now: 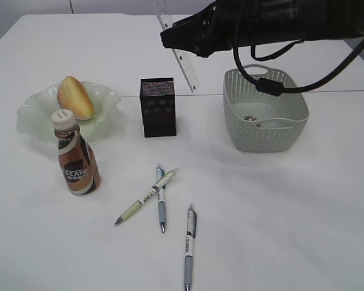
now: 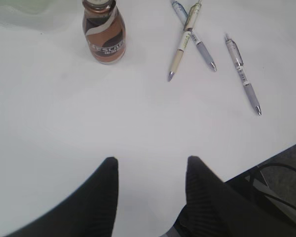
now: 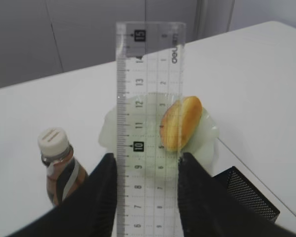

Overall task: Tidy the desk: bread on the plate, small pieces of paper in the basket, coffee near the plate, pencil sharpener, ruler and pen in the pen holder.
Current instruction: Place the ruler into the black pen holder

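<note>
On your far left the bread (image 1: 76, 97) lies on the plate (image 1: 36, 115); the coffee (image 1: 76, 160) stands upright just in front; three pens (image 1: 161, 197) lie loose on the desk (image 1: 279, 212); the left gripper (image 2: 150, 165) hangs open and empty. Your right gripper (image 3: 147, 165) clamps the ruler (image 1: 179, 51), long axis steeply tilted, lower end seemingly just right of the pen holder (image 1: 158, 107); the basket (image 1: 264, 112) sits rightmost.

Ruler's (image 3: 148, 128) lower end below the right wrist frame edge; small indistinct items inside basket (image 1: 279, 133).
</note>
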Available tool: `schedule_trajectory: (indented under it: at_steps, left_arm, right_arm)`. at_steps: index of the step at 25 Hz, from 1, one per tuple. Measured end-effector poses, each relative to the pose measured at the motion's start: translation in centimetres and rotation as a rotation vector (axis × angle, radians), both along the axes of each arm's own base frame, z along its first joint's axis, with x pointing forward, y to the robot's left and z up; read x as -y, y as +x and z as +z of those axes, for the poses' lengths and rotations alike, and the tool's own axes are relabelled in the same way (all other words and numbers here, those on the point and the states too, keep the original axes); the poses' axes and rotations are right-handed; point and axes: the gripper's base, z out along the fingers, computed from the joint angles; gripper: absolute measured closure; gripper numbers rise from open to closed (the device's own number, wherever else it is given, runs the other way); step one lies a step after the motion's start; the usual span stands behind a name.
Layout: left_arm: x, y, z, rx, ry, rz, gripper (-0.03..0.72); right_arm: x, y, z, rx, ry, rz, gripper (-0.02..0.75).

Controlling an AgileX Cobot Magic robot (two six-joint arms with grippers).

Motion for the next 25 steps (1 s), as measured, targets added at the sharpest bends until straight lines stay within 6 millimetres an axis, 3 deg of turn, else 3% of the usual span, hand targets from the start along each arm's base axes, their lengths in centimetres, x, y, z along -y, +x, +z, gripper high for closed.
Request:
schedule_trajectory:
  at_steps: [9, 18, 25]
  left_arm:
    - [0.0, 0.0, 0.0, 0.0, 0.0, 0.0, 0.355]
    - [0.3, 0.6, -0.5, -0.024, 0.012, 0.0, 0.356]
    - [0.7, 1.4, -1.2, -0.06, 0.029, 0.0, 0.356]
  right_arm:
    - [-0.3, 3.3, -4.4, -0.018, 0.14, 0.015, 0.47]
    - [-1.2, 7.3, -4.6, 0.081, 0.171, 0.04, 0.47]
    - [-1.7, 9.5, -5.9, 0.115, 0.177, 0.041, 0.47]
